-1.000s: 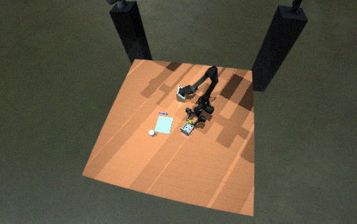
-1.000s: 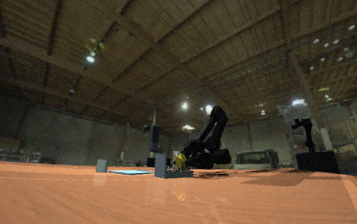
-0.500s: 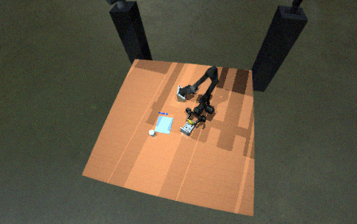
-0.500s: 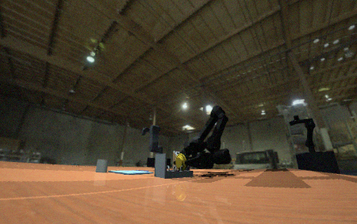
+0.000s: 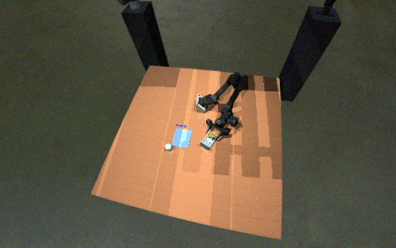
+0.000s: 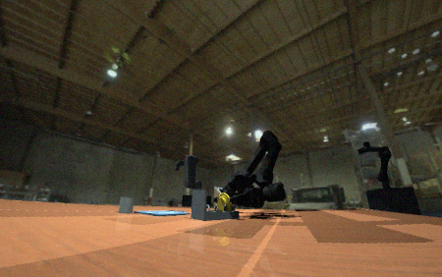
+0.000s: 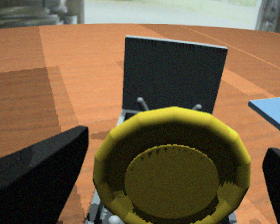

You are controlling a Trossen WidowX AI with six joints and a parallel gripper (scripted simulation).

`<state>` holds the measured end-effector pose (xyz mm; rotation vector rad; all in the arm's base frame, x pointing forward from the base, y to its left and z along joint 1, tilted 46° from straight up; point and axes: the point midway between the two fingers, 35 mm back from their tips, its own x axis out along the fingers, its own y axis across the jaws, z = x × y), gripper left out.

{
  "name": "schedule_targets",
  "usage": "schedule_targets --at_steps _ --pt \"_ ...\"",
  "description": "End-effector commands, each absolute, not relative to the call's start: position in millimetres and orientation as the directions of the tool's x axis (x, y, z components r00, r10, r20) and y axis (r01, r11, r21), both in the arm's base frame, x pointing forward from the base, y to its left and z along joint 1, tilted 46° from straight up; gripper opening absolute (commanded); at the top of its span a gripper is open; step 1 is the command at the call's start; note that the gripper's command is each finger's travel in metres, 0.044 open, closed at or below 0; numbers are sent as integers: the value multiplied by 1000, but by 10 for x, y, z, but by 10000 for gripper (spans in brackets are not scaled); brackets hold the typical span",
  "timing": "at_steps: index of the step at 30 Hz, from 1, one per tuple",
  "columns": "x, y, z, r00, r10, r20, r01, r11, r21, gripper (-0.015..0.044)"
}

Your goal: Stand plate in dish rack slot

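The yellow plate [image 5: 211, 135] [image 6: 224, 201] [image 7: 172, 182] stands on edge in the grey dish rack [image 5: 205, 144] [image 6: 199, 206] [image 7: 173, 75], its face towards the wrist camera. Rail tips of the rack show beyond the plate, and one shows low on the near side. The rack's tall end panel rises beyond them. My gripper [image 7: 178, 147] is open, one finger on each side of the plate with a gap to its rim in the wrist view. The plate's lowest edge is cut off in the wrist view, so its seat in the slot is hard to see.
A blue mat [image 5: 182, 138] [image 6: 162, 213] [image 7: 273, 109] lies beside the rack. A small white cylinder [image 5: 168, 147] [image 6: 126, 204] stands past the mat, and a thin blue object [image 5: 180, 126] lies near the mat's edge.
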<state>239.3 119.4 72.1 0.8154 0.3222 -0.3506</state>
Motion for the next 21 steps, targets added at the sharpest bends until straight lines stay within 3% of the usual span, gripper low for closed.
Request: schedule_targets --at_steps 1,11,21 --pt "2466 1037 907 891 -186 -414 433 626 649 400" --pt "2514 390 1524 902 -197 -384 415 637 650 400" --pt "2559 319 1477 871 -214 -442 453 695 558 400"
